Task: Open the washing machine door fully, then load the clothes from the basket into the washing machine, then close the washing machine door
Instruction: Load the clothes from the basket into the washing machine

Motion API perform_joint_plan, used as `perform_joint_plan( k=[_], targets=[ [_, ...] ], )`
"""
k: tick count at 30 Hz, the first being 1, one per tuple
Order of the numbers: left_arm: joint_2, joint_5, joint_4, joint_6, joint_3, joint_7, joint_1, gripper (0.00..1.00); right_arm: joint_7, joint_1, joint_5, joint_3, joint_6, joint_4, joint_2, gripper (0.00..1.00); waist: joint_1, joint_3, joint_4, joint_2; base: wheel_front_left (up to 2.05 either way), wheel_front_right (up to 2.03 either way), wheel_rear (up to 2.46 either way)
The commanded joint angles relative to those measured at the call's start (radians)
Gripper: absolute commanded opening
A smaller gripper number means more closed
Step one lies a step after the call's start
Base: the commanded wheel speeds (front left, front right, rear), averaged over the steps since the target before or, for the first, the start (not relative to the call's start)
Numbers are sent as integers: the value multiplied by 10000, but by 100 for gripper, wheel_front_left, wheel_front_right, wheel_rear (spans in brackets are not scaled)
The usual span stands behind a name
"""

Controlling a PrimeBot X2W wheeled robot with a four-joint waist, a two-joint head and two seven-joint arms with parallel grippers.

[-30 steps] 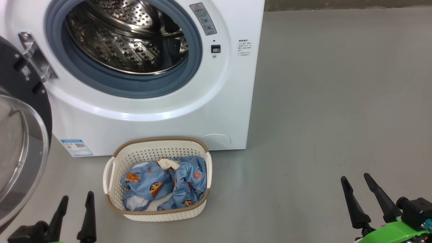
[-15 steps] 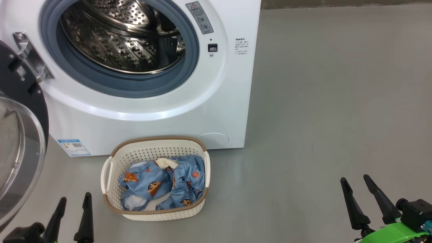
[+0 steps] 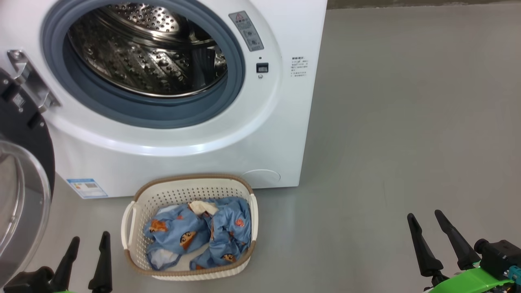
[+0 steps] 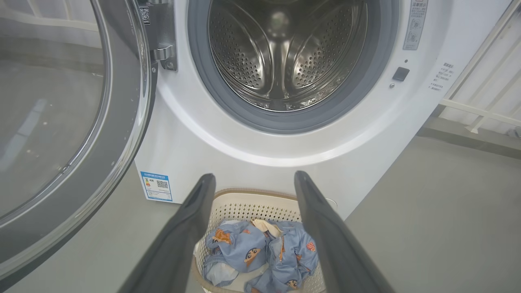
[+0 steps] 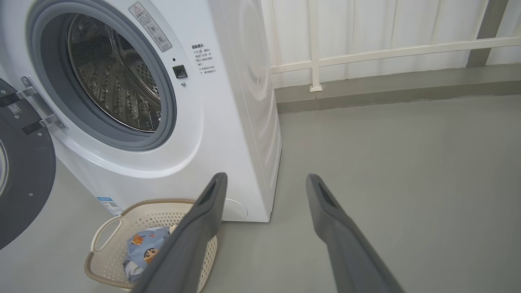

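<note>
The white washing machine stands with its steel drum exposed. Its round black washing machine door is swung wide open at the left. On the floor in front sits the cream basket holding the light blue printed clothes. My left gripper is open and empty, low at the left beside the basket. At the lower right my right gripper is open and empty over bare floor. The left wrist view looks at the washing machine door, basket and clothes between its fingers.
Grey floor stretches to the right of the machine. A white railing and wall run behind it in the right wrist view. The open door takes up the left side.
The whole head view has shifted slightly, so the camera moved: machine and basket sit a little lower in the picture. Both grippers stay open and low.
</note>
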Motion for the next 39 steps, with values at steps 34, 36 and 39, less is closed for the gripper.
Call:
perform_joint_plan(
  k=[34,36,39],
  targets=[
    [142,-554,2019,-15,-1247,-63,-1466,100,-122,-958,-361,552,16,-359,439,100,0,1593,-116,-1,19,-19,0],
    [249,-627,2344,-15,-1513,-63,-1865,100,-122,-1132,-418,577,16,-391,539,100,0,1987,-157,-1,0,0,0],
    [484,-707,2874,-15,-1960,-63,-2574,100,-122,-1444,-523,645,16,-436,653,100,0,2604,-231,-1,0,0,0]
  ],
)
